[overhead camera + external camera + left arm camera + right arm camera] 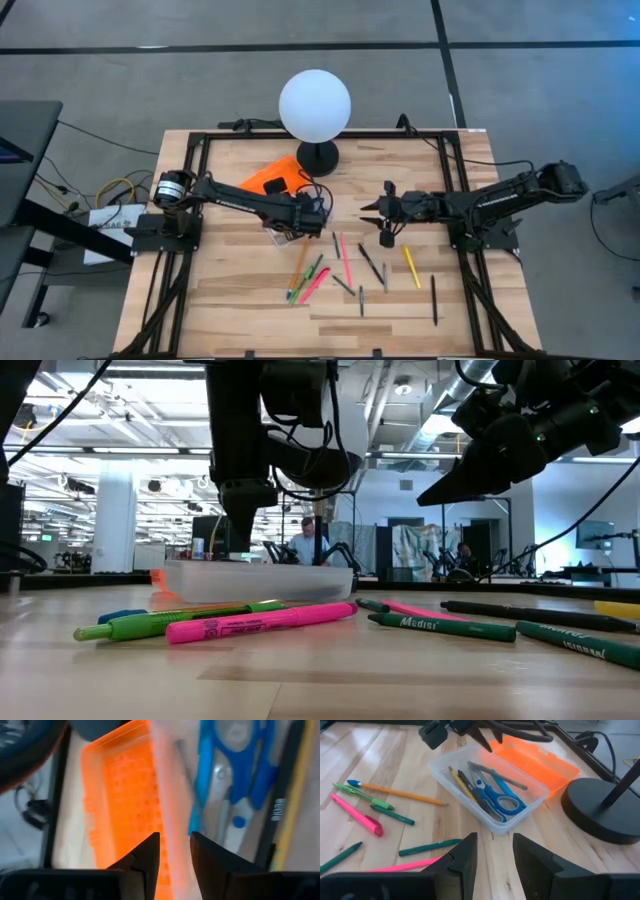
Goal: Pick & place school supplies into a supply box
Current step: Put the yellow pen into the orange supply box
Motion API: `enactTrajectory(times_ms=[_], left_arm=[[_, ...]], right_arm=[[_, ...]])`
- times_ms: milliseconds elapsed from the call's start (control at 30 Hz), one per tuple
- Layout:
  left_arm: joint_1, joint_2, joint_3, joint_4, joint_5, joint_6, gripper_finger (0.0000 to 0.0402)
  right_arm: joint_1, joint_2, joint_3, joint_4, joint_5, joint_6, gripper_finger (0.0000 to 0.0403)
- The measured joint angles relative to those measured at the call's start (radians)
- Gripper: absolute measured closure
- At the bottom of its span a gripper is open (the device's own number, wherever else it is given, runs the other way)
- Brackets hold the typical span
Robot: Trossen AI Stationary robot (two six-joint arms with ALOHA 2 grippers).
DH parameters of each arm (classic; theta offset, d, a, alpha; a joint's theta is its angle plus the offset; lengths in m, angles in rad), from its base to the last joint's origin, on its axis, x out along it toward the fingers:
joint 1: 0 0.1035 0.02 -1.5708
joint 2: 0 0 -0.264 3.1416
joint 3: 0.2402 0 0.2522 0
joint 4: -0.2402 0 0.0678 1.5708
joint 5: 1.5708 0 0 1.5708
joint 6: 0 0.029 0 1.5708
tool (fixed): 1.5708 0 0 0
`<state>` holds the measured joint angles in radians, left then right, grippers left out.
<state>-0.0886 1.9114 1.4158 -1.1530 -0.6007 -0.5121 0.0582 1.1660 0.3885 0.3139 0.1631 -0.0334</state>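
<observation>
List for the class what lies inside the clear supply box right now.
Inside the supply box: blue-handled scissors, a yellow pencil, a dark pen and a grey pen. Anything beneath the scissors is covered.

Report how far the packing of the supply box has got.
Done: the blue-handled scissors, a yellow pencil and a few dark pens lie in the clear plastic box with the open orange lid. In hand: nothing; the left end effector hovers open over it. Left: the pink highlighter, green markers and pencils on the wooden table.
</observation>
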Motion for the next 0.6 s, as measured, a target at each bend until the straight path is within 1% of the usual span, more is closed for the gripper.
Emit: enactTrajectory(times_ms=[100, 200, 333, 433, 600], left_arm=[[-0.027, 0.000, 0.000, -0.078, -0.061, -0.057, 0.0299], [-0.083, 0.000, 0.000, -0.114, -0.118, -0.088, 0.0303], [-0.186, 0.000, 0.000, -0.129, -0.171, -0.107, 0.0306], [-0.280, 0.000, 0.000, -0.158, -0.212, -0.166, 0.0306], [-0.441, 0.000, 0.000, -0.178, -0.326, -0.299, 0.0307]], right_arm=[[0.014, 0.000, 0.000, 0.000, 0.000, 0.017, 0.0285], [0.036, 0.001, 0.000, 0.000, -0.001, 0.030, 0.0285], [0.066, 0.001, 0.000, -0.013, -0.001, 0.059, 0.0285], [0.092, 0.001, 0.000, -0.026, 0.003, 0.092, 0.0285], [0.174, 0.001, 0.000, -0.026, 0.109, 0.145, 0.0285]])
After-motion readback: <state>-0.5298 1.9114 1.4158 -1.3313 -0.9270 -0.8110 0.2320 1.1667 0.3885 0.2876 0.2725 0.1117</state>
